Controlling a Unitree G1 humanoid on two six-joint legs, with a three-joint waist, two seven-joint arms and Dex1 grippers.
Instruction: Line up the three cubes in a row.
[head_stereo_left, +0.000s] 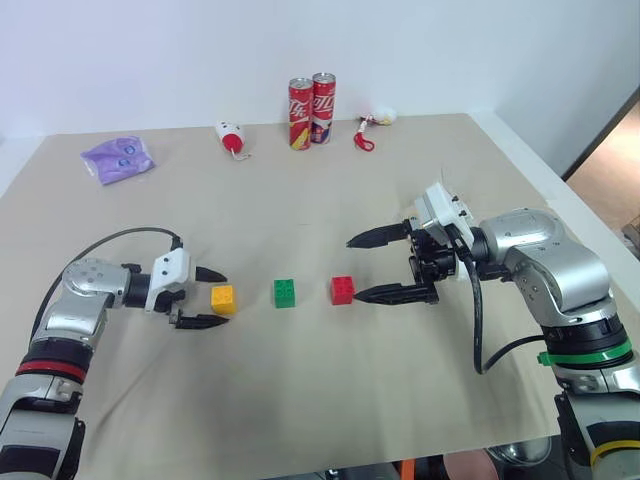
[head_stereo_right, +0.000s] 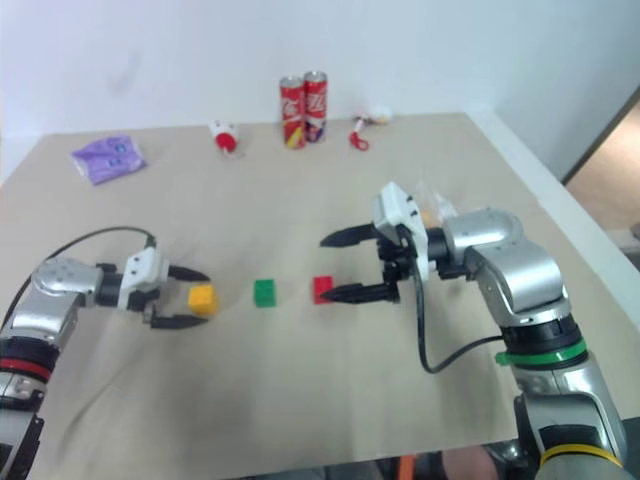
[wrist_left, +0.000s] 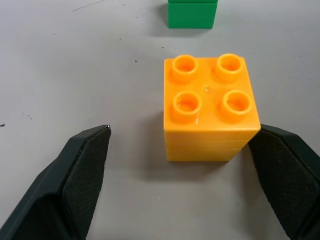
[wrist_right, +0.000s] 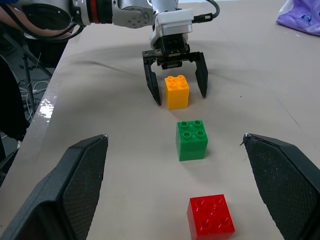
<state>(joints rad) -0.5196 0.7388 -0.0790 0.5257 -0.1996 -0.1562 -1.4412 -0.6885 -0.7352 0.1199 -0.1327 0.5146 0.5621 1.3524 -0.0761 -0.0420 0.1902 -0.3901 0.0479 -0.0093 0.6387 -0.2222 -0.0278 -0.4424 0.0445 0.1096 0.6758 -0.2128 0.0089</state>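
A beige counter (head_stereo_left: 300, 400) fills most of the frame. Three small studded toy blocks sit in a row across its middle, spaced a little apart: a yellow block (head_stereo_left: 223, 298) left of centre, a green block (head_stereo_left: 285, 293) at centre, and a red block (head_stereo_left: 343, 290) just right of it.

From the lower left, the left gripper (head_stereo_left: 208, 297) reaches toward the yellow block. Its two black fingers are spread open, one on each side of the block. In the wrist view, one finger (wrist_left: 285, 170) sits right at the block's lower corner, while the other stands clear with bare counter between them. The block rests on the counter, not lifted.

From the right, the right gripper (head_stereo_left: 368, 268) points toward the red block. Its fingers are spread wide and hold nothing; the lower finger tip is well above the height of the red block.

Along the top of the frame sit two red soda cans (head_stereo_left: 311, 110) at centre, a purple pouch (head_stereo_left: 118, 158) at upper left, and two small red-and-white items (head_stereo_left: 231, 137) on either side of the cans.
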